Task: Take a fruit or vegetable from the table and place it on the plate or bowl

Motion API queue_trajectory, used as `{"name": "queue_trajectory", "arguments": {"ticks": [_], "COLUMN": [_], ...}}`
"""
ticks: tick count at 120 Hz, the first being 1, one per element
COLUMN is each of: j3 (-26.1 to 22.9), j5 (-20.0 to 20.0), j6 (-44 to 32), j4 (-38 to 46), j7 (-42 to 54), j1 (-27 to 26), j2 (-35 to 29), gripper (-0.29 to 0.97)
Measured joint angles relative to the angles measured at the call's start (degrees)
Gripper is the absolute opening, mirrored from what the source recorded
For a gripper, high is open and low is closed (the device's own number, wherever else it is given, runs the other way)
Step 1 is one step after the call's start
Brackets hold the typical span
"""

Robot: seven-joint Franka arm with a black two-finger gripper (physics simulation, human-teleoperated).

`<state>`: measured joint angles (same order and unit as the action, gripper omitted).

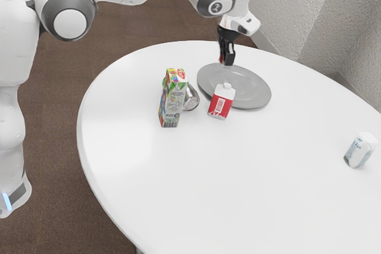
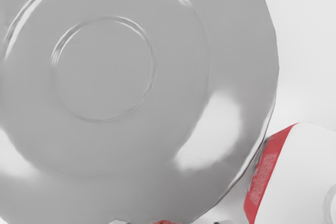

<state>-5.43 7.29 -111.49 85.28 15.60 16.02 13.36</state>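
Claw (image 1: 227,62) hangs over the far rim of the gray plate (image 1: 250,90), fingers narrow, pinching a small red thing (image 1: 224,58). It's too small to tell which fruit or veg it is. It's held above the plate and isn't resting on it.

Wrist view looks straight down onto the plate (image 2: 105,77), with a sliver of the red thing (image 2: 165,222) just under the hand.

Red-and-white carton (image 1: 221,100) stands upright at the plate's near edge, overlapping the rim in the exterior view; in the wrist view it (image 2: 299,177) sits just beside the rim.

Tall colorful carton (image 1: 172,98) stands at the exterior view's left of it, with a round gray object (image 1: 191,98) between the two cartons; can't tell what that is.

Small white-and-blue carton (image 1: 360,150) is well apart, at the exterior view's right edge of the white desk (image 1: 238,194).
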Motion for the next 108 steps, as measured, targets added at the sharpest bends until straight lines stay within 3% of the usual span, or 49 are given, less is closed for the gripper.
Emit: {"name": "queue_trajectory", "arguments": {"ticks": [45, 66, 77, 87, 98, 104, 108], "j3": [-0.4, -5.1, -5.4, -5.5, -5.3, -3.6, 0.9], "j5": [0.9, 1.0, 0.8, 0.6, 0.6, 0.7, 0.4], "j6": [7.0, 7.7, 7.9, 8.0, 8.1, 8.2, 8.5], "j4": [-14.8, -19.3, -19.5, -19.5, -17.8, -9.6, -1.2], "j7": [6.0, 9.2, 10.6, 11.7, 12.4, 11.8, 10.7], "j1": [4.7, 8.6, 8.7, 8.5, 7.0, 3.4, -3.2], "j2": [12.5, 16.7, 17.1, 17.2, 14.8, 6.8, -0.7], "gripper": [0.15, 0.15, 0.39, 0.52, 0.60, 0.62, 0.63]}}
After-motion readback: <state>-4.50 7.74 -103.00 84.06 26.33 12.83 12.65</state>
